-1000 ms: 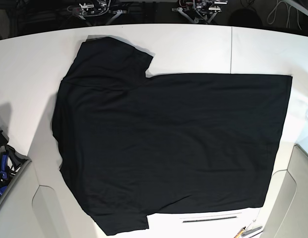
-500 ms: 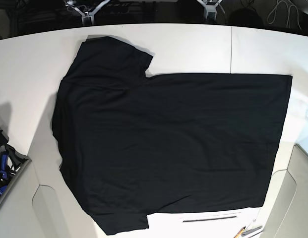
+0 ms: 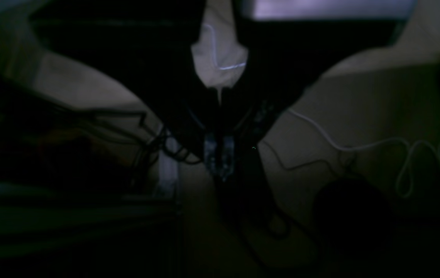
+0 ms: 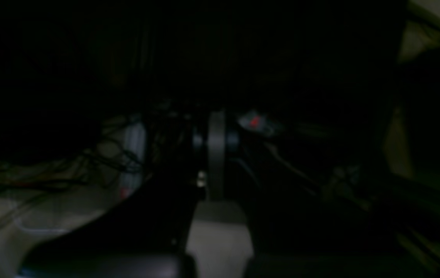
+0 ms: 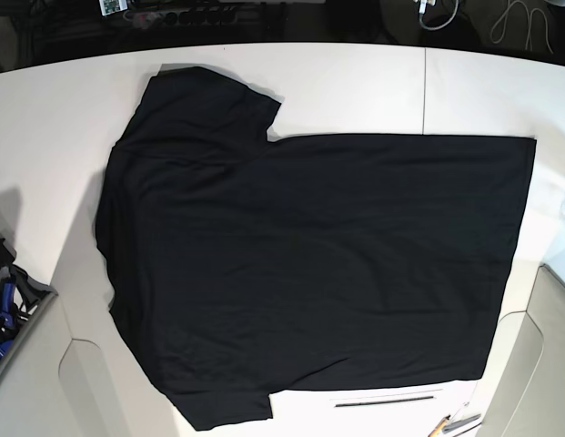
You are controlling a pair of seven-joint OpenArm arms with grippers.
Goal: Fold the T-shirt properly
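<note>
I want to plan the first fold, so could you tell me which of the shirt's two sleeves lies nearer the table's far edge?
The upper sleeve of the T-shirt in the base view; the other sleeve lies at the near edge.

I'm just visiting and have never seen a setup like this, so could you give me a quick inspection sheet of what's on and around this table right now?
Surface: white table, seam running across it near the far right.
Job's things: black T-shirt spread flat, plain side up, unfolded, sleeves at the base view's left.
Clutter: small pen-like items at the near edge; dark strip just below the shirt.
Hands: neither is over the table; left hand and right hand are both shut, holding nothing.
Cables: white cable beyond the far edge; white cord on the floor.
Surroundings: dark beyond the table; blue-black gear at the left.
</note>
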